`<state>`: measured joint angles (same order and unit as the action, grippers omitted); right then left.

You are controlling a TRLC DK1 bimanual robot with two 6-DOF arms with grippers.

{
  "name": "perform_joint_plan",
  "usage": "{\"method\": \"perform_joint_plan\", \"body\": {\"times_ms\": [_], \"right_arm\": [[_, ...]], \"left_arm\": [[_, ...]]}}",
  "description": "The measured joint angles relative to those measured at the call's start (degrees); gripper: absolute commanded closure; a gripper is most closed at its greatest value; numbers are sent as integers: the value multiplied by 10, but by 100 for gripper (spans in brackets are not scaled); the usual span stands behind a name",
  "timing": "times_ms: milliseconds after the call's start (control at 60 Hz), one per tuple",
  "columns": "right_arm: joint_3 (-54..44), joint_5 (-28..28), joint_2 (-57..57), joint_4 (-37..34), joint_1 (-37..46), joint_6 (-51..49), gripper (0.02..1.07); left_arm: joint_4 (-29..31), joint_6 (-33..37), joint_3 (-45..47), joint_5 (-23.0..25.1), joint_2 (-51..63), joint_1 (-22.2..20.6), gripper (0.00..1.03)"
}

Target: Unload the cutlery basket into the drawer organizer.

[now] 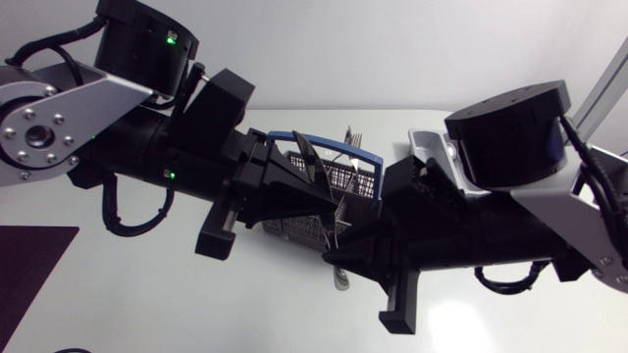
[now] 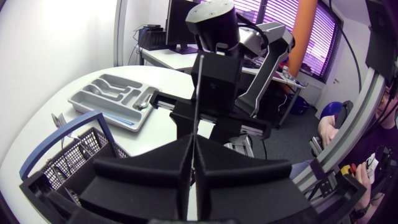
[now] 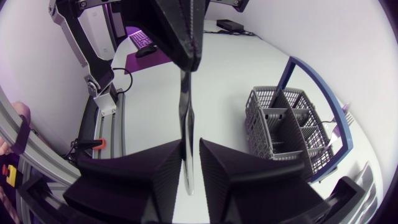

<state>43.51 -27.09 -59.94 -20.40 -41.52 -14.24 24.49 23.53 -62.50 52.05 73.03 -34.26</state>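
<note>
- The left pincer (image 2: 193, 148) is closed flat on the middle of a long silver cutlery piece (image 3: 186, 112) and holds it in the air above the white worktop (image 1: 147, 294).
- One end of this piece passes through the right pincer (image 3: 190, 147). That pincer does not clamp it yet and only stands around it.
- The two pincers point at each other, close together, and the piece makes a straight line between them.
- In the head view both arms meet near the middle of the worktop, over the front side of the cutlery basket (image 3: 280, 124).
- The basket is grey, with a mesh wall and several compartments, and its blue handle (image 2: 59, 130) stands up over it. Forks (image 1: 354, 137) stand upright in it.
- The grey drawer organizer (image 2: 99, 115) lies on the worktop to the right of the basket, a little apart from it.
- A dark mat (image 1: 29, 265) lies at the left edge of the worktop.
</note>
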Motion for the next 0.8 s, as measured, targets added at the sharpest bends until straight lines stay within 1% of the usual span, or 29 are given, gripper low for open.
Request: {"method": "perform_joint_plan", "body": {"times_ms": [100, 133, 150, 167, 183, 200, 217, 233, 250, 267, 283, 300, 350, 383, 517, 617, 717, 800], "right_arm": [[0, -7, 0, 0, 3, 3, 101], [0, -9, 0, -1, 3, 3, 101], [0, -10, 0, -1, 3, 3, 101], [0, -11, 1, -1, 3, 3, 101], [0, -11, 1, -1, 3, 3, 101], [0, -12, 2, -1, 3, 3, 101], [0, -12, 2, -2, 3, 3, 101], [0, -12, 3, -2, 3, 3, 101], [0, -12, 4, -2, 3, 3, 101], [0, -11, 5, -3, 3, 3, 101], [0, -10, 5, -3, 3, 3, 101], [0, -10, 7, -3, 3, 3, 101], [0, -10, 10, -4, 4, 3, 101], [0, -10, 14, -5, 5, 3, 101], [-1, -9, 38, -17, 20, 3, 101], [-3, -8, 67, -37, 44, 3, 101], [-5, -8, 97, -62, 96, 1, 101], [-5, -8, 112, -74, 157, -11, 101]], "left_arm": [[-4, 0, 0, 0, 2, 0, 99], [-4, 0, 0, 0, 2, 0, 92], [-4, 0, 0, 0, 2, 0, 87], [-4, 0, 0, 1, 2, 0, 84], [-4, 0, 0, 1, 2, 0, 72], [-4, 0, 0, 2, 2, 0, 70], [-4, 0, 0, 2, 2, 0, 62], [-4, -1, 0, 2, 2, 0, 60], [-4, -2, 0, 2, 2, 0, 49], [-4, -3, 0, 2, 2, 1, 47], [-4, -3, 0, 2, 2, 1, 35], [-4, -6, 0, 2, 2, 3, 28], [-4, -7, 0, 4, 2, 8, 12], [-4, -7, 0, 4, 2, 14, 5], [-4, -7, 0, 4, 1, 46, 5], [-3, -7, 0, 4, -9, 79, 5], [-3, -7, 0, -5, -25, 107, 5], [-3, -6, 0, -32, -32, 121, 5]]}}
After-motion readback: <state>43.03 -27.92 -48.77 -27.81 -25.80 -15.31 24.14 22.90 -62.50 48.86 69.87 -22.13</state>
